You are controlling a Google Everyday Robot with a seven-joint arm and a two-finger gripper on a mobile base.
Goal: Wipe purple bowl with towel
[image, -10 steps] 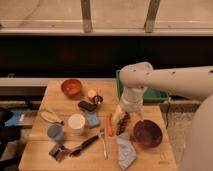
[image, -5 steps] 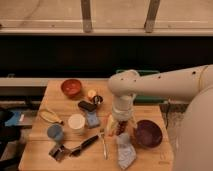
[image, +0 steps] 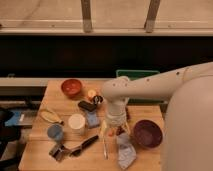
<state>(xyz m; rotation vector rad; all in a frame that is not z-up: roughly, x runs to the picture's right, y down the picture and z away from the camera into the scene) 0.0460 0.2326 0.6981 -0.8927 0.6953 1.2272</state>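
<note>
The purple bowl (image: 147, 133) stands upright on the right part of the wooden table (image: 57, 102), close to its right edge and partly bordered by the robot's pale body in the foreground. The towel (image: 125, 150), pale blue and crumpled, lies flat on the table just left of and below the bowl, near the front edge; whether cloth and bowl rim touch cannot be told. The gripper (image: 116, 131) points downward over the table, just above the upper end of the towel and to the left of the bowl, at the end of the white arm (image: 150, 89) reaching in from the right. Its jaws stand wide apart, and nothing can be seen held between them. Left of the gripper lies a small blue block (image: 92, 118), with a white round container (image: 76, 123) beside it and a blue cup (image: 55, 132) further left. A black-handled tool (image: 82, 145) lies near the front edge. An orange-red bowl (image: 71, 87) sits at the far left corner, well apart from the purple one. A green bin (image: 137, 75) shows behind the table.
</note>
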